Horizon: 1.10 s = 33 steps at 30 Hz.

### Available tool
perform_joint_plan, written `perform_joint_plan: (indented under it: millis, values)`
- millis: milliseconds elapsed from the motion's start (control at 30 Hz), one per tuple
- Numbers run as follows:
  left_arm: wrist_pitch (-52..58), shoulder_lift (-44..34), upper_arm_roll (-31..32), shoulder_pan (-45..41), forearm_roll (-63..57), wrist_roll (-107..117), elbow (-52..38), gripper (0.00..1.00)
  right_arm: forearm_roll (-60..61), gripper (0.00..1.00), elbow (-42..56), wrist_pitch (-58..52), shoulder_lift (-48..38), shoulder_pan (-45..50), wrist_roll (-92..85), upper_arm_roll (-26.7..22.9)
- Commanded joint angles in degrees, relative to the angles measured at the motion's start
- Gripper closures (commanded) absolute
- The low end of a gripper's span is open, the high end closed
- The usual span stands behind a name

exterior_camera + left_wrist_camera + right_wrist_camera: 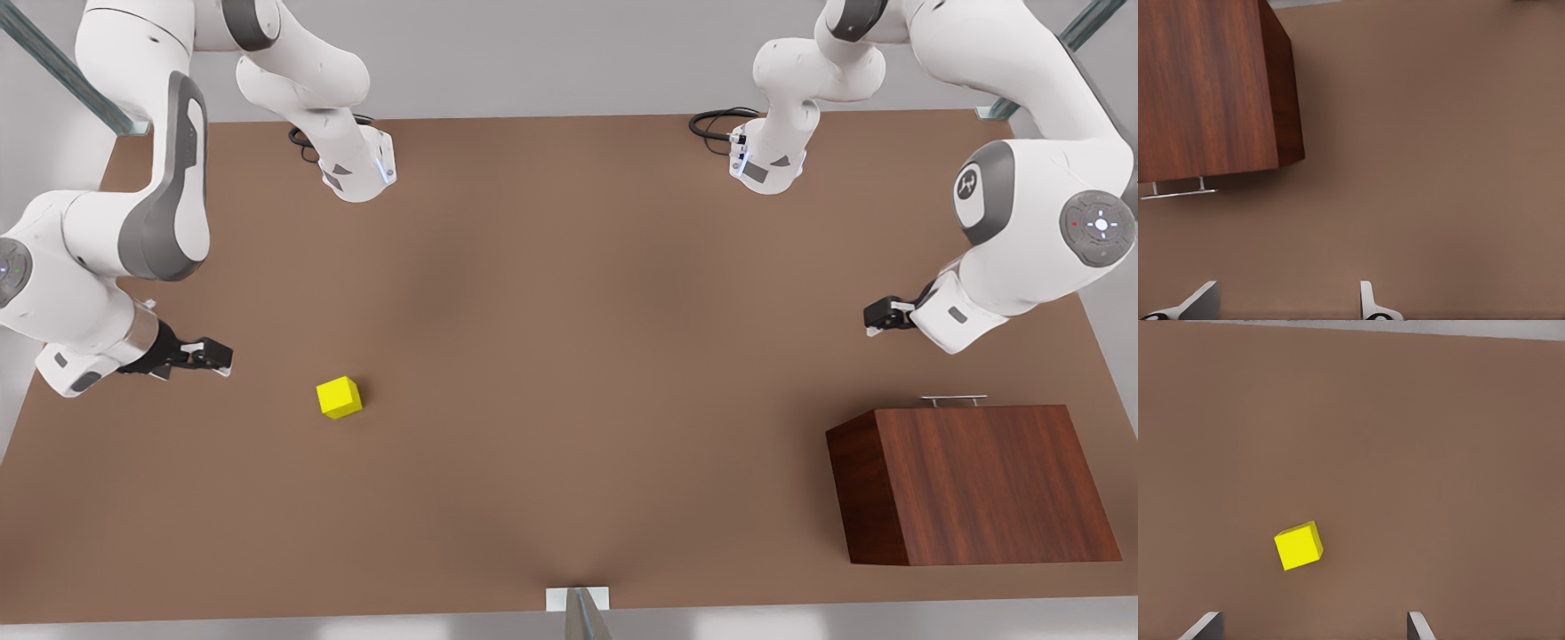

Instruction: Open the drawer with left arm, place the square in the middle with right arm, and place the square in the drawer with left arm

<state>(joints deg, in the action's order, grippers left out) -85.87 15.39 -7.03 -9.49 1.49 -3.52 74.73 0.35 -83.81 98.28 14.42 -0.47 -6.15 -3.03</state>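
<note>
The yellow cube (339,397) sits on the tabletop (569,356) toward the front view's left, well apart from the wooden box (973,484), whose drawer handle (953,400) faces the arms, so each arm starts nearest its own target. The left gripper (882,316) hovers near the handle, fingers spread and empty. The right gripper (209,356) hangs beside the cube, likewise spread.

One yellow square (339,397), one wooden box (973,484) with one drawer handle (953,400), two robot arms, one tabletop (569,356)
</note>
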Motion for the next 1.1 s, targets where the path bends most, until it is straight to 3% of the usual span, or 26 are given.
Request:
perform_joint_plan:
  millis: [0, 67, 167, 233, 367, 500, 700, 1067]
  values:
    - [0.00, -0.01, 0.00, 0.00, 0.00, 0.09, 0.07, 0.00, 0.00, 0.00, -0.04, -0.02, 0.00, 0.03, 0.00, 0.13]
    - [-2.79, -0.62, -0.09, 0.00, 0.00, 5.60, 2.25, 0.00, 0.00, 0.00, -0.39, -0.89, -0.44, 0.20, -0.35, 0.21]
    - [-20.29, -9.41, -3.86, 0.00, 0.00, 31.54, 19.39, 0.00, 0.26, 0.00, -10.48, 6.74, -2.72, 0.73, -1.05, -0.14]
    - [-26.36, -11.87, -6.68, 0.09, 0.00, 39.37, 25.63, 0.00, 0.88, 0.00, -16.29, 11.84, -2.90, 0.21, -1.58, -0.31]
    - [-50.09, -19.17, -11.87, 0.09, 0.00, 47.10, 47.87, 0.00, 0.97, 0.00, -30.27, 24.06, -3.34, 0.12, -6.59, -0.40]
    - [-56.51, -17.76, -12.40, 0.09, 0.70, 60.82, 52.62, 0.00, 0.97, 0.00, -39.41, 34.78, -3.52, 1.00, -7.12, -0.05]
    - [-62.93, -13.02, -15.82, 0.70, 6.77, 61.35, 53.85, 0.00, 1.14, 0.00, -39.76, 45.24, 5.35, 4.33, -7.21, 0.57]
    - [-70.49, -6.16, -17.32, 3.25, 7.30, 60.64, 53.68, 0.00, 1.32, 0.00, -40.47, 50.26, 9.66, 5.92, -7.56, 0.92]
